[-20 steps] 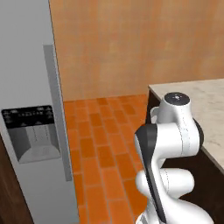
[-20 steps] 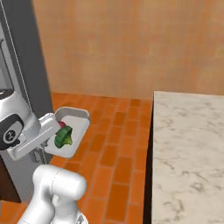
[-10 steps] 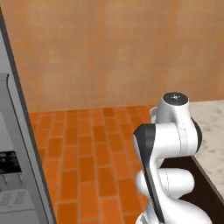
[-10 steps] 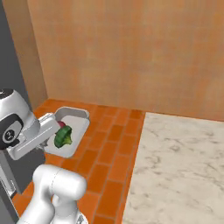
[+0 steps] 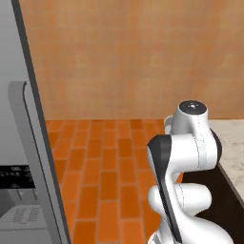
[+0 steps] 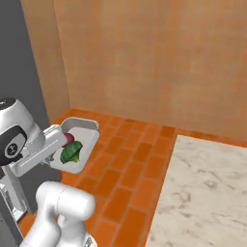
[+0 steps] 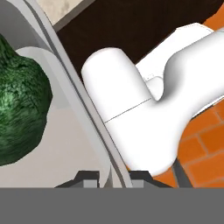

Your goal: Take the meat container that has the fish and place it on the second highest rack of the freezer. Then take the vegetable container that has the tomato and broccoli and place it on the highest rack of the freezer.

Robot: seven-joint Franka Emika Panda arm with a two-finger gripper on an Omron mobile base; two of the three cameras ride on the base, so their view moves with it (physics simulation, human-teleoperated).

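Tool (image 7: 109,177) clamped on tray (image 6: 84,132) rim, broccoli (image 6: 71,152) and tomato (image 6: 68,139) inside

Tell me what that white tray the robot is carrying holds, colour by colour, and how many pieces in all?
Green: 1, the broccoli, lying in the tray
Red: 1, the tomato, tucked at the tray's edge next to the arm
Total: 2 pieces in the tray, which the hand grips by its rim above the brick floor
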